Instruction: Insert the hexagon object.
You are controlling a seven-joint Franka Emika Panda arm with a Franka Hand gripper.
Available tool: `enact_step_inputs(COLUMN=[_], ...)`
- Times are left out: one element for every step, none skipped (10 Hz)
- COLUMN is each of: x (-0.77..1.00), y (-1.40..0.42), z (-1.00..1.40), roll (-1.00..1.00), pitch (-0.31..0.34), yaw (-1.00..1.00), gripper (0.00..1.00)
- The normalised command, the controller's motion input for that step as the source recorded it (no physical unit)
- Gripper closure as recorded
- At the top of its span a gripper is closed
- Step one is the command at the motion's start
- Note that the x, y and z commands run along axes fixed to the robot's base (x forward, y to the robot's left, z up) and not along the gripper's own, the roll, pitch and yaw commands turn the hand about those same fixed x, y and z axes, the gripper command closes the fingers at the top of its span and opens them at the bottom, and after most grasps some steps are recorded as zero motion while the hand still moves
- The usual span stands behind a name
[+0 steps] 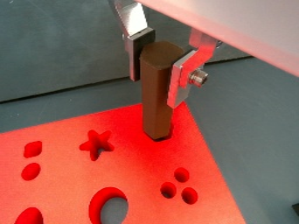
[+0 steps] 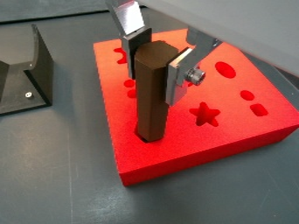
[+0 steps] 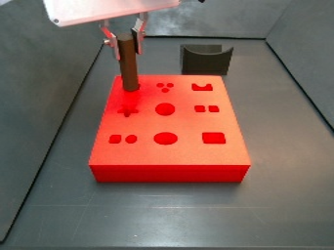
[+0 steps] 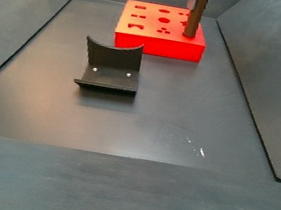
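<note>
One rod, clamped upright by the gripper, has its tip at the block's hole; next, shift it sideways into line, then press straight down.

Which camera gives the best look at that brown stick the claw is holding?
A wrist view: the hexagon object fills it, upright between the gripper fingers. In both side views it looks small, especially the distant one.

A matte dark-grey flat bench, flecked with small pale scuff marks towards five o'clock, lies evenly and softly lit between sloping dark-grey panel walls at nine, twelve and three o'clock.
</note>
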Motion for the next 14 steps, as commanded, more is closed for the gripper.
enact_step_inputs(x=[0.15,0.06,0.11,0.02,0.03,0.23,0.21,0.14,0.07,0.0,-0.11,-0.14,-0.12,-0.23], y=[0.0,0.08,0.1,0.14,0.02,-0.08,-0.14,-0.2,-0.04,0.03,0.03,0.03,0.01,0.07], z=[-0.39,-0.48,-0.51,-0.37,-0.27,-0.32,-0.27,-0.14,-0.19,-0.22,-0.1,-0.07,-0.04,-0.06], roll=[0.0,0.03,0.05,0.06,0.03,0.05,0.09,0.12,0.07,0.02,0.0,0.0,0.0,-0.02], pitch=[0.0,0.0,0.0,0.004,0.0,0.0,0.0,0.0,0.0,0.0,0.0,0.0,-0.007,-0.026], yaw=[0.0,0.0,0.0,0.0,0.0,0.0,0.0,0.0,-0.03,-0.05,-0.07,-0.06,-0.04,-0.04], gripper=[1.0,1.0,1.0,1.0,1.0,1.0,1.0,1.0,1.0,1.0,1.0,1.0,1.0,1.0])
